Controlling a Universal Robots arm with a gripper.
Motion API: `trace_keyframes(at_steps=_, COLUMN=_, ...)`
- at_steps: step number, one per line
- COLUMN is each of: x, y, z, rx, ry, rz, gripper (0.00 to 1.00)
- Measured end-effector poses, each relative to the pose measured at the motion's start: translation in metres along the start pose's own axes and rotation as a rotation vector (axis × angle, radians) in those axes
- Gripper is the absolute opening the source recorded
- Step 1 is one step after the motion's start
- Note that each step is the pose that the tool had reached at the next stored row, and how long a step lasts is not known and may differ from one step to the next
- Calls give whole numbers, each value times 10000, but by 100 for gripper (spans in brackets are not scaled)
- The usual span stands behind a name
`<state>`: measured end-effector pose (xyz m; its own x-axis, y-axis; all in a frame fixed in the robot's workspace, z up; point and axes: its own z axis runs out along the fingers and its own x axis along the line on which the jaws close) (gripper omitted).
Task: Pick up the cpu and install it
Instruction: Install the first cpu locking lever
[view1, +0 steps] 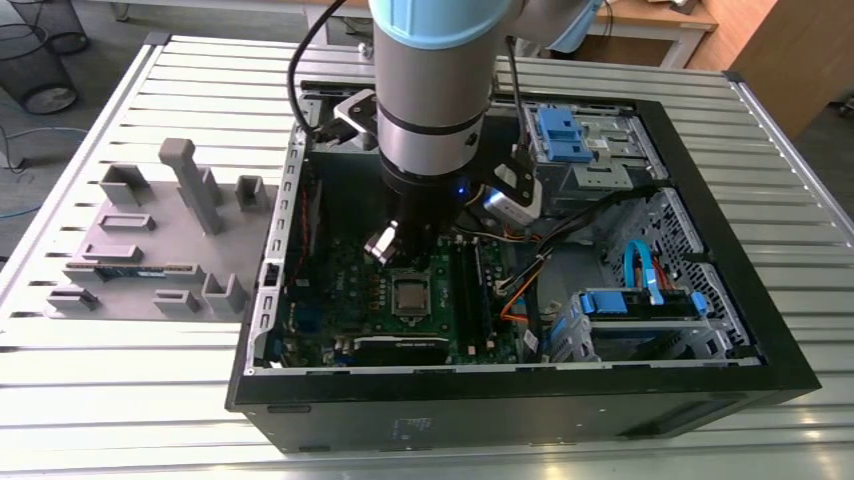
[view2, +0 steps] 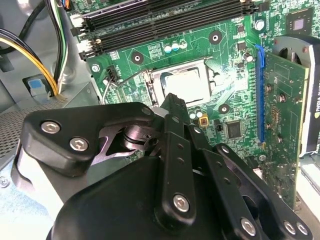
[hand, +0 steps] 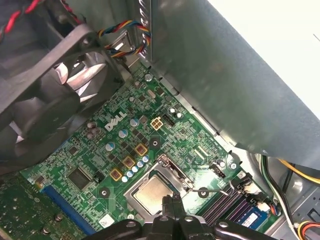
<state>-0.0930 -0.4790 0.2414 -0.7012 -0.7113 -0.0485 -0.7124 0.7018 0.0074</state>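
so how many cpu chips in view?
1: the flat square silver-grey cpu lies in the dark metal-framed socket on the green motherboard; others could hide behind the arm.

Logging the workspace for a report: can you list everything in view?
table: one, silver slatted metal, under everything
computer case: one, black, open, on the table
motherboard: one, green, inside the case
cpu: one, silver-grey, on the motherboard
drive brackets: two, blue, inside the case, exterior view's right
fixture tray: one, grey, on the table, exterior view's left
arm: one, grey and pale blue, over the case
gripper: one, black, shut, close to the cpu
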Motion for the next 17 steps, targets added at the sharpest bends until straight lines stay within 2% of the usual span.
trace_keyframes(at_steps=6, x=-9, y=8, z=-15, rx=1, ry=2, rz=0, gripper=11)
trace_keyframes(at_steps=12, x=-16, y=9, z=-154, rx=-12, ry=13, rz=0, gripper=11)
trace_keyframes(at_steps=17, x=-34, y=17, z=-157, rx=-14, ry=15, rz=-3, gripper=11)
